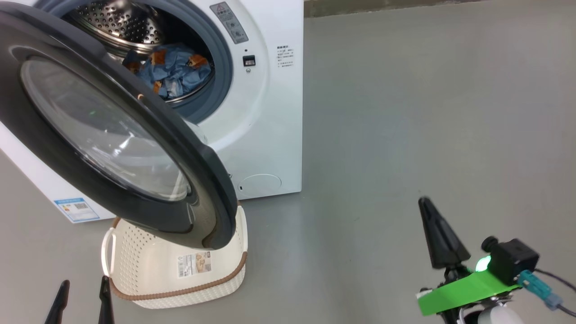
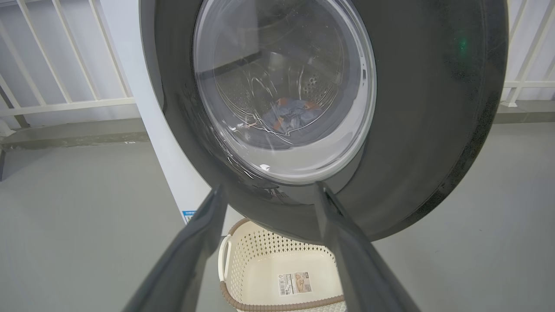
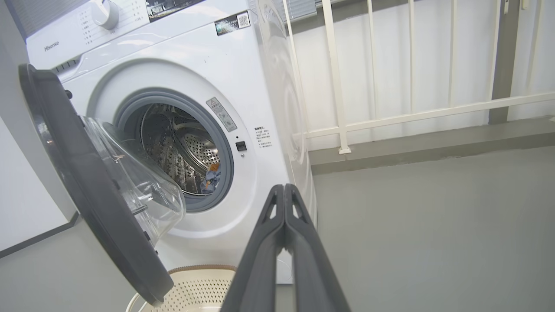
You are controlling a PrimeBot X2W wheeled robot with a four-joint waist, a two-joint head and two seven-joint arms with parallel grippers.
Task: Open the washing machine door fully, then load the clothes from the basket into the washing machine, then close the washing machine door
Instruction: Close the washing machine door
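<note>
The white washing machine stands at the upper left, and its black-rimmed door hangs swung out over the basket. Blue clothes with orange-brown print lie inside the steel drum. The cream basket sits on the floor below the door, with only its label sticker showing inside. My left gripper is open, low and left of the basket; its wrist view looks past its fingers at the door glass. My right gripper is shut and empty, well right of the machine, and points at the machine's front.
Grey floor stretches wide to the right of the machine. A white railing on a low ledge runs behind and beside it. A white wall panel stands to the door's left in the right wrist view.
</note>
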